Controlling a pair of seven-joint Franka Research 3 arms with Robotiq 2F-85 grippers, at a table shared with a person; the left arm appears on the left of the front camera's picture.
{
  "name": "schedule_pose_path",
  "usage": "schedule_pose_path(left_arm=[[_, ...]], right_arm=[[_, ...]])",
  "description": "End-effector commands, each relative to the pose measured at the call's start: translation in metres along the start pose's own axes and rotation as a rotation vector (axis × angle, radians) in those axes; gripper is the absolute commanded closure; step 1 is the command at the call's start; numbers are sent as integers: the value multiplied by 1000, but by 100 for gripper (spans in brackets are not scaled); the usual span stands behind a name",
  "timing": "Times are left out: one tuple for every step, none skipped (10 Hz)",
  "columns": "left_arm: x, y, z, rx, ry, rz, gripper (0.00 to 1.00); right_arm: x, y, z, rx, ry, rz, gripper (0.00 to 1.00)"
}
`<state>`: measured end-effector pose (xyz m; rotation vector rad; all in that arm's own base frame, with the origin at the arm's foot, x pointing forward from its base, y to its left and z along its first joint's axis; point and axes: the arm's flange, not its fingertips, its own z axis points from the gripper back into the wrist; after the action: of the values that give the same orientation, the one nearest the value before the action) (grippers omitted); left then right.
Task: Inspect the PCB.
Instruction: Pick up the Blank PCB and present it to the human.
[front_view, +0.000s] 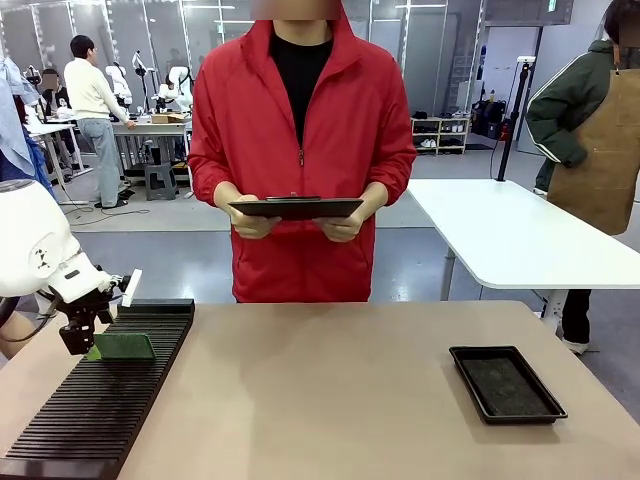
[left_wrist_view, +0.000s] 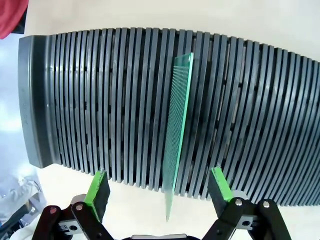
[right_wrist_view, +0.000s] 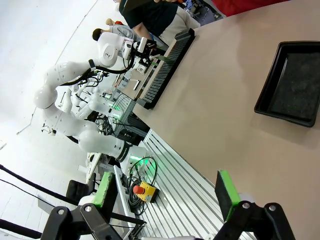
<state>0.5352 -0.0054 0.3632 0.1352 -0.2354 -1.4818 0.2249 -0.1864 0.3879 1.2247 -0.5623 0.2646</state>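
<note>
Left claw (left_wrist_view: 158, 174) spread wide over PCB (left_wrist_view: 177, 125) standing edgewise in slotted rack (left_wrist_view: 100, 100) | right claw (right_wrist_view: 165, 176) spread wide, empty

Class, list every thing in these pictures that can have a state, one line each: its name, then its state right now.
PCB: upright on edge in a rack slot, ungripped.
left gripper: open, one finger on either side of the PCB.
right gripper: open, holding nothing.
slotted rack: flat on the table, holding the PCB.
clipboard: held level by the person's hands.
black tray: flat on the table.
</note>
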Motion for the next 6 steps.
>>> schedule_pose_path(left_arm=[[-5, 3, -3, 17, 11, -22, 0], [-6, 3, -3, 8, 8, -22, 0], [-6, 2, -3, 1, -1, -23, 29], [-5, 2, -3, 0, -7, -28, 59], [-5, 2, -3, -6, 7, -26, 89], [-6, 2, -3, -11, 13, -31, 100]], right_arm=[[-1, 1, 1, 6, -1, 7, 0], [-1, 1, 1, 6, -1, 7, 0], [-1, 1, 1, 6, -1, 7, 0], [-1, 1, 1, 6, -1, 7, 0], [-1, 1, 1, 6, -1, 7, 0], [-1, 1, 1, 6, -1, 7, 0]])
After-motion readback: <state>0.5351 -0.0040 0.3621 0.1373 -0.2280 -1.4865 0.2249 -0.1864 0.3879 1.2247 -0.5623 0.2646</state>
